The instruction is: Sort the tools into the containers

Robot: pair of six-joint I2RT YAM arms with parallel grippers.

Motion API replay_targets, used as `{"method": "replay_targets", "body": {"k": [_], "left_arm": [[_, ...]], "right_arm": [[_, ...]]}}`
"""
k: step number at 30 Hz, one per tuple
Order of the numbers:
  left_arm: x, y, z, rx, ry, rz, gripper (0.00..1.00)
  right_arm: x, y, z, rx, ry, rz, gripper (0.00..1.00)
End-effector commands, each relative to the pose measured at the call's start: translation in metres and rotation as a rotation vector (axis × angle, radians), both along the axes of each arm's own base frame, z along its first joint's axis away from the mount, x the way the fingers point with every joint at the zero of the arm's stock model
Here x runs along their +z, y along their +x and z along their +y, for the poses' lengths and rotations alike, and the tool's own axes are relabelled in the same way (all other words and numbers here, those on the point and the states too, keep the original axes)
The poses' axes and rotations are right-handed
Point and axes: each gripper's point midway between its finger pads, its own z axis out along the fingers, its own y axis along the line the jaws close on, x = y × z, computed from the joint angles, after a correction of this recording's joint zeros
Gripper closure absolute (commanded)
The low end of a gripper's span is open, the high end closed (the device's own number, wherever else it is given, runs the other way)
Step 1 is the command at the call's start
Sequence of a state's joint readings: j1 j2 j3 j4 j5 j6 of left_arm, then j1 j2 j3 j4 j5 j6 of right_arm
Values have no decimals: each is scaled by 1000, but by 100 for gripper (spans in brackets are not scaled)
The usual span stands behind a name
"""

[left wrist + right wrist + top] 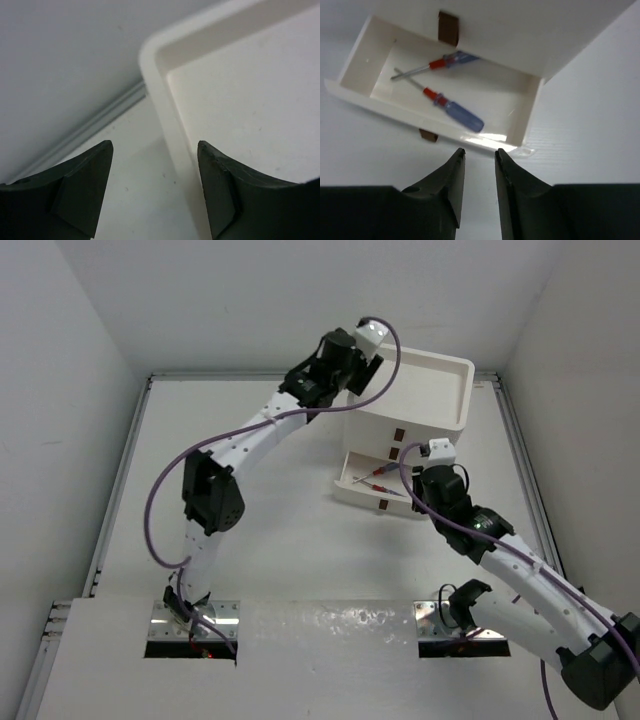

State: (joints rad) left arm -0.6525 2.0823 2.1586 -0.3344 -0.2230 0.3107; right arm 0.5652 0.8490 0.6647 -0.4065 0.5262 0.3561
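The white stack of drawers [415,410] stands at the back right, its rimmed tray top [165,60] bare. The bottom drawer [372,490] is pulled out and holds two blue-and-red screwdrivers [378,478]; in the right wrist view one [440,62] lies behind the other [454,108]. My left gripper [352,370] is open and empty, with its fingers [85,190] astride the tray's back left corner. My right gripper [479,151] is narrowly open and empty, just in front of the open drawer's front wall [445,131]. No green-handled or yellow tools are in view.
Brown tab handles mark the drawer fronts [396,436], and the open drawer's tab [427,135] is left of my right fingers. White enclosure walls and a metal rail [120,490] border the table. The arms' base plates [195,620] sit at the near edge.
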Motion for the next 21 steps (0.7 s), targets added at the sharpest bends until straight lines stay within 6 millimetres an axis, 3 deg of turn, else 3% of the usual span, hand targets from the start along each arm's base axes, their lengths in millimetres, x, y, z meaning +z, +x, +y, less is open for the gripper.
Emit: {"method": "replay_targets", "body": {"k": [1,2,3,4,5,7,8,9,11,13,17,21], "left_arm": [[-36,10,-1,52,38,79,34],[-48,16,2,75,45,91,34],[-52,20,6,96,48,93,34],[-55,22,7,99,42,94,34],[-63,25,11,109,46,106,35],[-70,28,17,128,46,119,39],[-76,26,16,119,45,136,43],[-79,26,18,115,41,150,54],[-92,20,16,88,47,187,68],[-101,12,11,46,43,223,79],[-109,4,5,-1,31,262,86],[-116,1,2,-12,29,286,94]], "right_arm": [[-13,5,39,105,180,-16,72],[-28,1,39,106,183,11,78],[-34,0,42,101,208,17,91],[-34,2,46,108,234,0,96],[-51,-3,50,128,245,30,100],[-55,-2,59,150,290,19,100],[-68,-5,60,148,291,47,100],[-70,-3,63,148,306,36,100],[-87,-6,62,140,299,64,100],[-91,-2,63,128,301,48,100],[-99,6,59,103,267,2,100],[-97,28,44,10,218,-111,100]]}}
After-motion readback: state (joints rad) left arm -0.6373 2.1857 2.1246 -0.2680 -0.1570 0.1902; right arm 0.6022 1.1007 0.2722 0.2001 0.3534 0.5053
